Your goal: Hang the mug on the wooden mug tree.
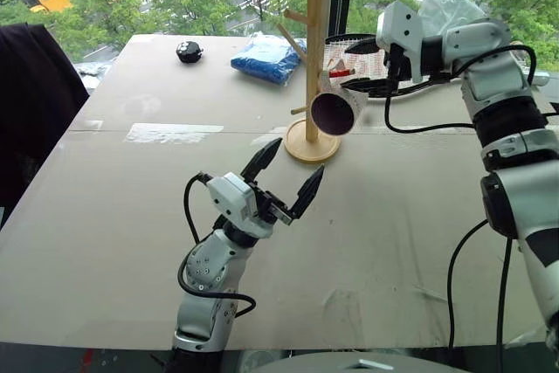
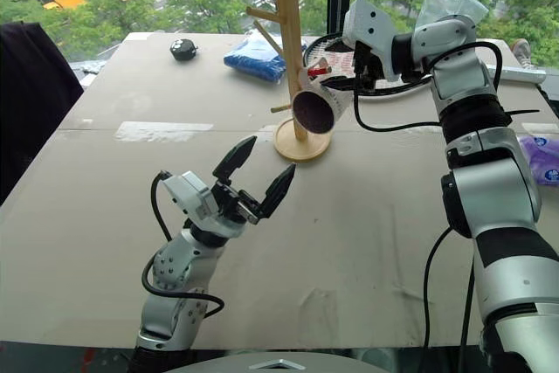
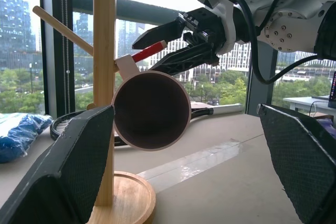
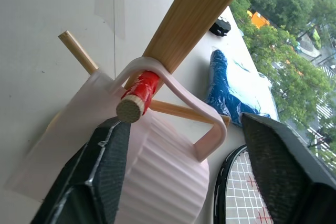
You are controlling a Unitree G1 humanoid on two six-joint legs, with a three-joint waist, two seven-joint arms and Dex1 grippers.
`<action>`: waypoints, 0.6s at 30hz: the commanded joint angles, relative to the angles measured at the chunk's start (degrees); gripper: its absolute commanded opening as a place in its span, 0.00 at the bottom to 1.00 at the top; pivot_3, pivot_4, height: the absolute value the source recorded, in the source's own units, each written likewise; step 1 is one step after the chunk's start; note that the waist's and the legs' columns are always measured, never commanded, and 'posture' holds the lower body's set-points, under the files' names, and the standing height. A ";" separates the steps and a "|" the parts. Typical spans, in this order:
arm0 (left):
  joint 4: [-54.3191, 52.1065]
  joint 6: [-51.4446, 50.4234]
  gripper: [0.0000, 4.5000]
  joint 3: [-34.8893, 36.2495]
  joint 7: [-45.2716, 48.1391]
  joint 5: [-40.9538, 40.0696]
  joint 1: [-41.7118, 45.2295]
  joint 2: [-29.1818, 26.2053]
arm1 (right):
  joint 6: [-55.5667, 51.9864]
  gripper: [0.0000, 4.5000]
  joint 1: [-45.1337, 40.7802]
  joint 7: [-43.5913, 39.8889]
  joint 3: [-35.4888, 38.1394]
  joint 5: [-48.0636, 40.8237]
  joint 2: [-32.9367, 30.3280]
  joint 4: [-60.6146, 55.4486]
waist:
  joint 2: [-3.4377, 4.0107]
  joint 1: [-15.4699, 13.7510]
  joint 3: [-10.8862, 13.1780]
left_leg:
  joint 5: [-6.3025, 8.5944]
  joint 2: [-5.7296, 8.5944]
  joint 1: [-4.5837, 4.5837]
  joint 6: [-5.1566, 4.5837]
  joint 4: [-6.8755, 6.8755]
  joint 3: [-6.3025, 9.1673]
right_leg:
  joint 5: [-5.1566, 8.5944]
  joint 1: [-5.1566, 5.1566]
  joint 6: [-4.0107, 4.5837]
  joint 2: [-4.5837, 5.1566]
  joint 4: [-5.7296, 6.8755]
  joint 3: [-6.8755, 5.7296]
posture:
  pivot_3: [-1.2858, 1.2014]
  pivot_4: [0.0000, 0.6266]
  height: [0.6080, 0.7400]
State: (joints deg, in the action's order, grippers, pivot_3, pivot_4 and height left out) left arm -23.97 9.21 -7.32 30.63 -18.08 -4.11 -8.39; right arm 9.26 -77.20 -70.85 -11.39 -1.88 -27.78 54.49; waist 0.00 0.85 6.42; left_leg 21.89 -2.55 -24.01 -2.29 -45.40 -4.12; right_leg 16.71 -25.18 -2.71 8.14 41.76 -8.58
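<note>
The table [image 1: 105, 216] carries the wooden mug tree [image 1: 313, 58] at its far centre. The mug [image 1: 336, 111] hangs by its handle on a red-tipped peg [image 4: 140, 92], mouth facing near. The right gripper [image 1: 377, 65], jaws apart, sits just right of the mug. The left gripper [image 1: 286, 174], jaws apart, holds nothing, nearer.

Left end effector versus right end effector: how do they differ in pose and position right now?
The left end effector sits low over the table, short of the wooden mug tree; the right end effector is raised, level with the pegs. The left one points up toward the mug from a distance; the right one reaches in sideways, its fingers straddling the mug's handle on the red-taped peg. Both are open, holding nothing.
</note>
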 commanded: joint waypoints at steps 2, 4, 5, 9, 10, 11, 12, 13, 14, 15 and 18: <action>-1.80 -0.32 1.00 -0.41 -1.11 0.13 0.27 -0.22 | 1.01 0.98 -0.63 0.89 3.77 -0.58 -3.01 1.17 | 0.01 -0.05 0.03 | 0.00 -0.01 -0.02 0.00 0.00 0.00 | 0.00 -0.01 0.00 0.00 0.00 -0.01 | 0.52 0.24 0.35; -2.29 -1.69 1.00 -0.23 -1.66 0.28 -0.25 -0.88 | -1.18 0.98 1.61 0.02 5.51 -2.19 -4.61 -0.24 | 0.00 -0.14 0.04 | 0.00 0.00 -0.04 0.00 -0.01 0.01 | 0.00 -0.01 0.00 0.01 -0.01 -0.01 | 0.52 0.24 0.35; -2.30 -2.62 1.00 0.09 -1.56 0.39 -0.86 -1.79 | -3.47 0.98 4.41 -1.03 7.15 -4.21 -5.76 -2.56 | -0.03 -0.24 0.02 | 0.00 -0.01 -0.07 0.00 -0.03 0.04 | 0.00 -0.01 0.00 0.01 -0.01 -0.04 | 0.52 0.24 0.35; -2.48 -5.97 1.00 1.81 -2.40 -0.09 -3.46 -4.41 | -12.25 0.98 18.40 -1.36 13.26 -11.62 -8.77 -17.73 | -0.03 -0.20 0.02 | 0.00 -0.02 -0.17 0.00 -0.03 0.09 | 0.00 -0.01 0.00 0.00 -0.02 -0.10 | 0.52 0.24 0.35; -2.52 -7.02 1.00 2.24 -2.72 -0.34 -4.15 -5.04 | -14.10 0.98 22.71 -0.48 14.92 -13.41 -9.29 -22.51 | -0.03 -0.18 0.03 | 0.00 -0.03 -0.20 0.00 -0.03 0.11 | 0.00 -0.02 0.00 0.01 -0.03 -0.12 | 0.52 0.24 0.35; -2.90 -8.60 1.00 2.37 -2.94 -0.01 -5.34 -6.12 | -18.00 0.98 29.08 -0.18 16.55 -16.29 -9.98 -29.92 | 0.00 -0.18 0.05 | 0.00 -0.03 -0.21 0.00 -0.02 0.10 | 0.00 -0.04 -0.01 0.02 -0.03 -0.15 | 0.52 0.24 0.35; -3.37 -10.06 1.00 2.39 -3.37 0.70 -6.46 -7.00 | -21.82 0.98 35.03 0.67 17.98 -18.88 -10.32 -36.95 | 0.01 -0.27 0.05 | 0.00 -0.05 -0.22 0.00 -0.01 0.10 | -0.01 -0.04 -0.01 0.02 -0.03 -0.16 | 0.52 0.24 0.35; -3.85 -11.50 1.00 2.41 -4.01 1.40 -7.62 -7.66 | -25.18 0.98 40.59 2.17 19.22 -21.17 -10.24 -43.50 | 0.02 -0.50 0.05 | 0.00 -0.05 -0.25 0.00 0.01 0.15 | 0.00 -0.04 -0.01 0.02 -0.04 -0.22 | 0.52 0.24 0.35; -4.17 -12.70 1.00 2.46 -4.41 1.91 -8.71 -8.41 | -28.61 0.98 46.49 4.79 20.70 -23.41 -9.60 -49.67 | 0.04 -0.54 0.07 | 0.00 -0.08 -0.26 0.00 0.02 0.21 | 0.00 -0.04 -0.01 0.02 -0.11 -0.26 | 0.52 0.24 0.35; -4.60 -13.18 1.00 2.22 -4.28 2.54 -10.01 -9.26 | -30.53 0.98 52.84 7.68 22.07 -24.67 -8.65 -55.12 | 0.10 -0.56 0.09 | 0.01 -0.10 -0.24 0.01 0.05 0.20 | 0.00 -0.06 -0.01 0.01 -0.11 -0.26 | 0.52 0.24 0.35; -4.60 -14.10 1.00 2.10 -3.62 2.93 -13.43 -10.98 | -31.02 0.98 70.37 13.29 24.52 -25.11 -5.53 -64.84 | 0.11 -0.95 0.14 | 0.01 -0.11 -0.14 0.02 0.06 0.21 | 0.00 0.04 -0.01 -0.01 -0.18 -0.28 | 0.52 0.24 0.35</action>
State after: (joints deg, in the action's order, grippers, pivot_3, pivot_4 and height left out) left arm -26.25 -4.97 -5.23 26.65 -15.68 -16.65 -18.92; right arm -21.37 -9.84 -60.61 10.65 -25.48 -34.20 -5.22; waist 0.12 -0.10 6.56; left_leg 21.90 -2.65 -24.11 -2.27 -45.33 -3.94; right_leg 16.71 -25.13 -2.72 8.14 41.59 -8.81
